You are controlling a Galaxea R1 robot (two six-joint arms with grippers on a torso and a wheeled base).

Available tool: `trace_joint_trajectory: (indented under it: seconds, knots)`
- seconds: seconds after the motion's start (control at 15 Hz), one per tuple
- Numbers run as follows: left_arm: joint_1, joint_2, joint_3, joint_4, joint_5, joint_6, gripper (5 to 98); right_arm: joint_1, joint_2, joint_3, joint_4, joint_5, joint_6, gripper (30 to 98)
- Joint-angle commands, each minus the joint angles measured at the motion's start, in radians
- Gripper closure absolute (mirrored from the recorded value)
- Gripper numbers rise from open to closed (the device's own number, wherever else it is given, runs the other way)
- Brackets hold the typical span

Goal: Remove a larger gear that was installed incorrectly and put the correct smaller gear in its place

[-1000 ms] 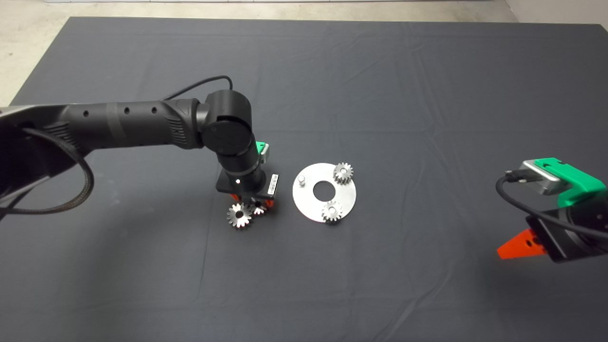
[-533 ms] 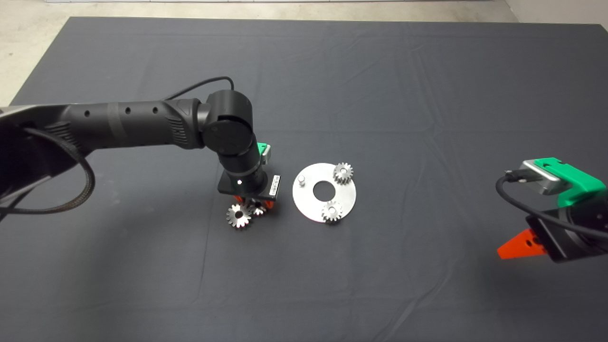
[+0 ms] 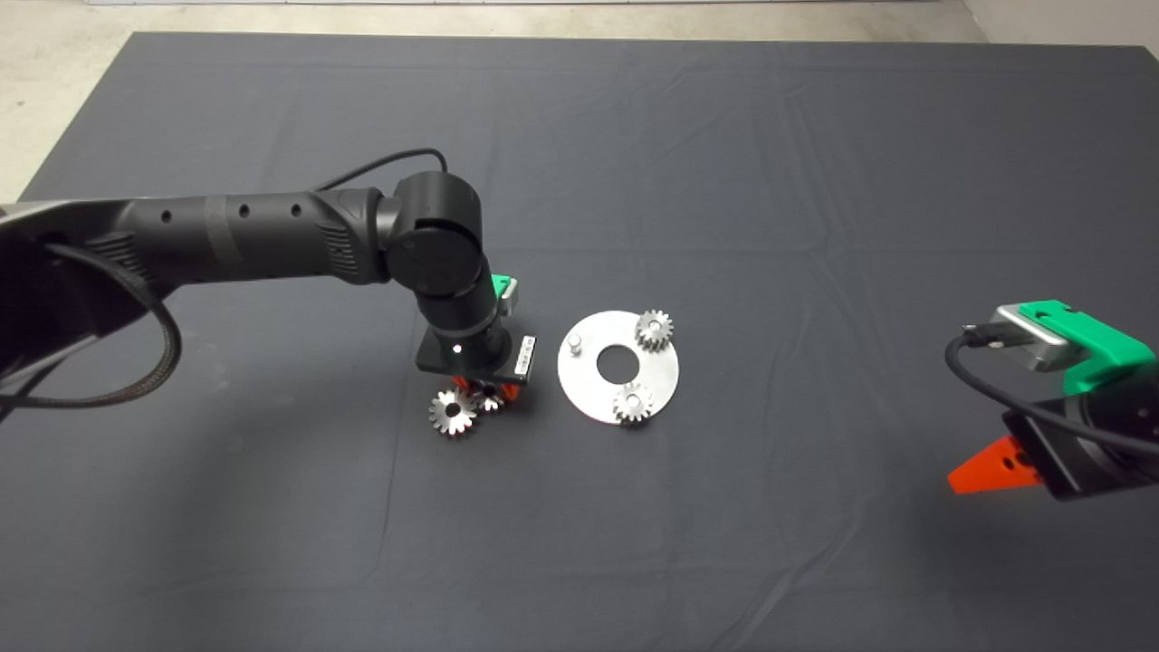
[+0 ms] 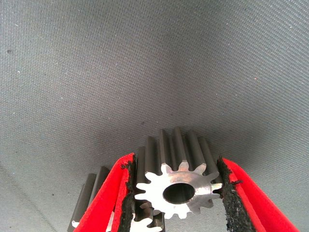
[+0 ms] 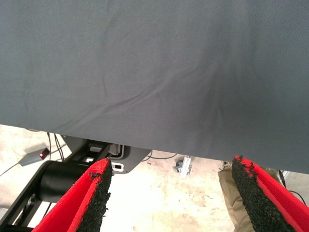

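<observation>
My left gripper (image 3: 490, 395) stands on the mat just left of the round silver plate (image 3: 665, 367). Its fingers (image 4: 236, 193) are shut on the smaller gear (image 4: 178, 191), pads against the teeth on both sides; in the head view this gear (image 3: 490, 397) is half hidden under the wrist. The larger gear (image 3: 452, 413) lies on the mat right beside it, and its edge shows in the left wrist view (image 4: 91, 200). The plate carries two small gears (image 3: 653, 329) (image 3: 633, 403) and a bare peg (image 3: 575, 342). My right gripper (image 5: 169, 198) is open and empty, parked at the lower right (image 3: 962, 478).
The plate has a round hole (image 3: 618, 363) in its middle. The left arm (image 3: 253, 240) reaches in across the mat's left side. The right wrist view shows the mat's edge, floor, a black stand and a person's leg (image 5: 236, 203) beyond it.
The larger gear has slid a little to the left on the mat. The left gripper has shifted only slightly over the smaller gear. The right arm has not moved.
</observation>
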Motion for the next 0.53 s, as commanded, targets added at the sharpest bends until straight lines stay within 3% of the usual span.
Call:
trace_joint_trajectory:
  seconds: [0.0,0.47]
  knots:
    - [-0.013,-0.003,0.006,-0.016,0.03,0.006,62.6,0.021,0.002,0.0,-0.024,0.002,-0.003,62.5]
    - [-0.013,-0.006,0.005,-0.016,0.03,0.009,66.8,0.021,0.003,0.0,-0.025,0.0,-0.003,62.5]
